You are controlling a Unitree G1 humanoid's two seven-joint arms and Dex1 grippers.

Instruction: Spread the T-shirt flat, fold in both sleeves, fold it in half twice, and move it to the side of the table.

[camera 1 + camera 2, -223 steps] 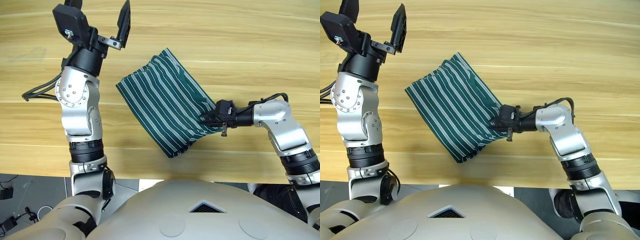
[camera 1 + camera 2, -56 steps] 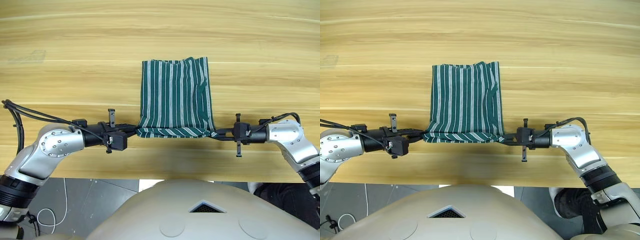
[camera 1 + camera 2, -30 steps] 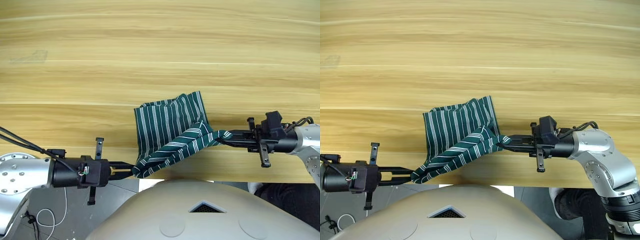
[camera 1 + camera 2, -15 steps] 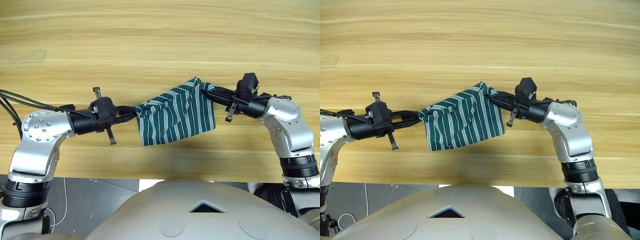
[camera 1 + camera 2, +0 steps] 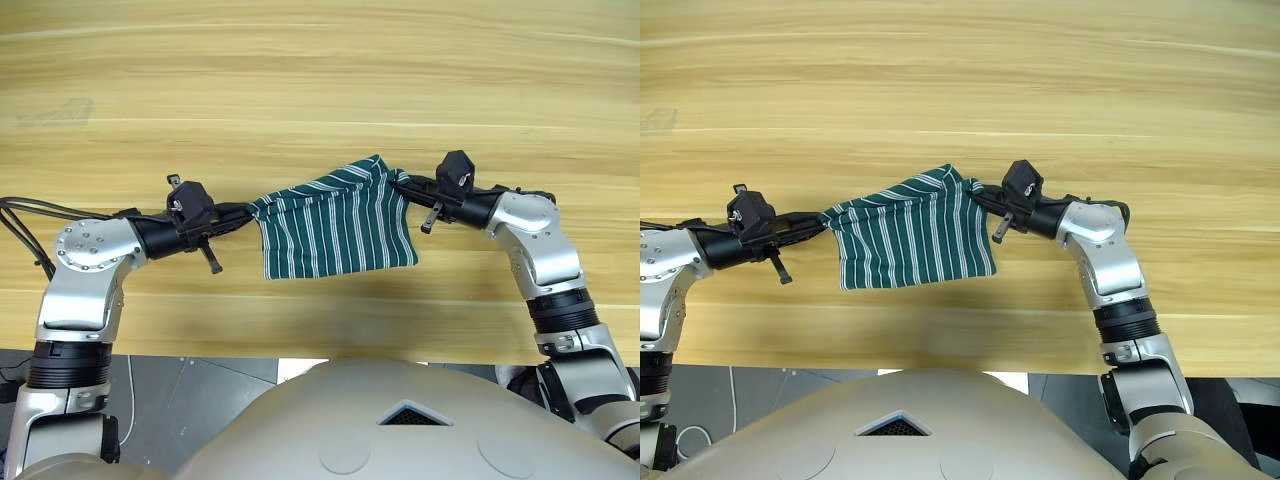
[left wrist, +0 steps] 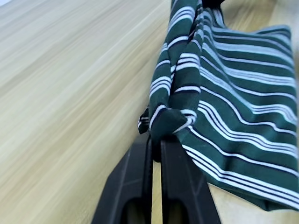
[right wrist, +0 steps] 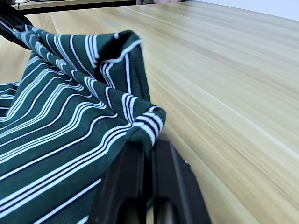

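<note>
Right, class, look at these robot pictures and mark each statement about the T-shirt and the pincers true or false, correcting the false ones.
1. The left pincer is shut on one upper corner of the T-shirt. True.
2. The T-shirt lies spread flat on the table with both sleeves out. False: it is folded into a small panel and hangs between the two pincers.
3. The right pincer is open and clear of the cloth. False: it is shut on the other upper corner.
4. The T-shirt is dark green with white stripes. True.
</note>
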